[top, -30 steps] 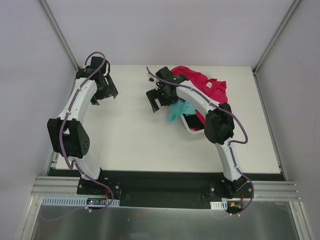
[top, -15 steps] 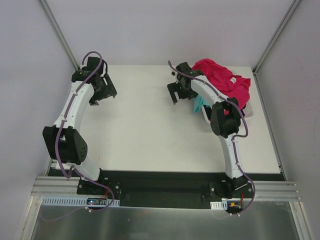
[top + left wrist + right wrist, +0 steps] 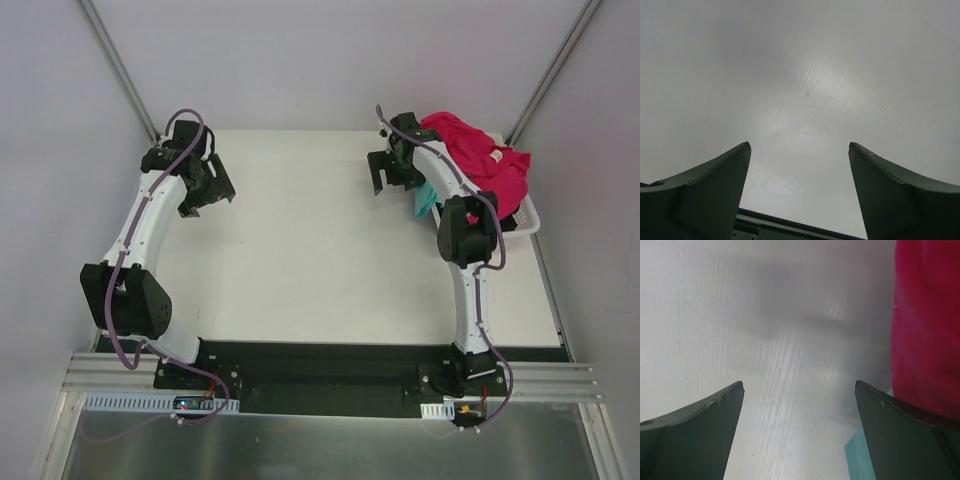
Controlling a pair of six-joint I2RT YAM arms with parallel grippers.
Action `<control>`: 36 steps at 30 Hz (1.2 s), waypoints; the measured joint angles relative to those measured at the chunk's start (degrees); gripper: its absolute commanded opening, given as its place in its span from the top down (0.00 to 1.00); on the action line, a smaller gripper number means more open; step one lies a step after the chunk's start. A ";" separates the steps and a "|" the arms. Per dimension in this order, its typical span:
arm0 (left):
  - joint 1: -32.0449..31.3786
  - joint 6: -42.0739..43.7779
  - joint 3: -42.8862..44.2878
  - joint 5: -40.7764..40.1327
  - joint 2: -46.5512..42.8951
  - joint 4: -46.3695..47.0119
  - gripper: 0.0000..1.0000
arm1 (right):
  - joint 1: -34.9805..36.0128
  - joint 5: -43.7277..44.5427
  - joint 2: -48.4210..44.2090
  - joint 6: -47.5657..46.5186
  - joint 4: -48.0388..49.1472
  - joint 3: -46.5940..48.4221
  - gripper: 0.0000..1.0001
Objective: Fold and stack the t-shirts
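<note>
At the far right corner of the table (image 3: 310, 260) we see the shirts heaped in a white basket (image 3: 530, 222) — the pink shirt (image 3: 478, 158) lies on top and spills over the rim, and a teal shirt (image 3: 427, 196) hangs down the basket's left side. The right gripper (image 3: 384, 172) hovers just left of the heap, jaws spread wide and holding nothing. In its wrist view we find bare table between the fingers, with pink cloth at the right edge and a sliver of teal below it. The left gripper (image 3: 205, 188) hangs over the far left of the table, well apart from the shirts — its jaws stand open too, with only tabletop between them.
</note>
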 measured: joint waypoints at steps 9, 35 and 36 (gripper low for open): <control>-0.31 -0.02 -1.84 0.66 -3.37 -0.22 0.20 | -5.29 -1.49 1.09 -0.46 0.61 3.63 0.04; -8.79 -1.11 -4.61 0.59 -5.03 0.22 0.19 | 0.33 1.01 -20.26 -1.99 7.13 -3.21 0.04; -9.05 -1.25 -4.61 0.59 -5.03 0.26 0.19 | 2.19 1.38 -23.41 -1.66 6.38 -3.32 0.04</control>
